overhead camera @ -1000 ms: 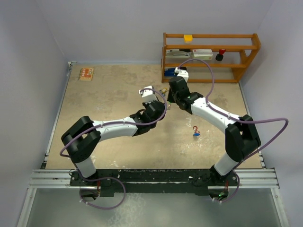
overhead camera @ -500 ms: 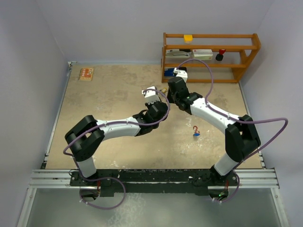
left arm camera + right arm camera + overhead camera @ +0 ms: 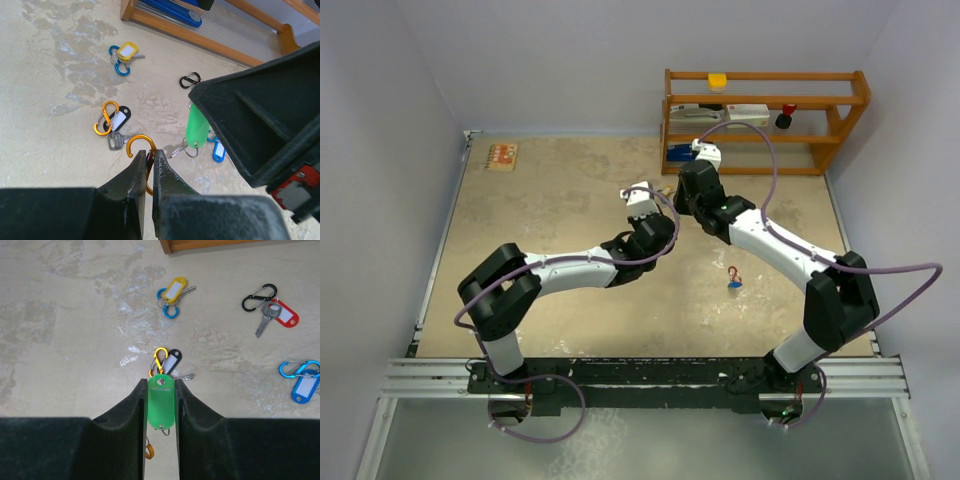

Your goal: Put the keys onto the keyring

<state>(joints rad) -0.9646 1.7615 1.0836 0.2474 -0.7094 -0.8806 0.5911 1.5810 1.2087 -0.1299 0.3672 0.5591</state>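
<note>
Left wrist: left pincer [image 3: 149,153] clamps orange carabiner [image 3: 137,136] (half hidden) — right pincer [image 3: 161,383], green tag [image 3: 161,402].

Left gripper [image 3: 150,156] has nudged to the right. Right arm [image 3: 780,245] has swung its elbow out toward the right edge.

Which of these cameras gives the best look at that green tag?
The right wrist view: the green tag faces the camera whole, pinched in the right hand. The left wrist view shows it partly hidden behind that hand. The top view does not show it; the arms cover it.
</note>
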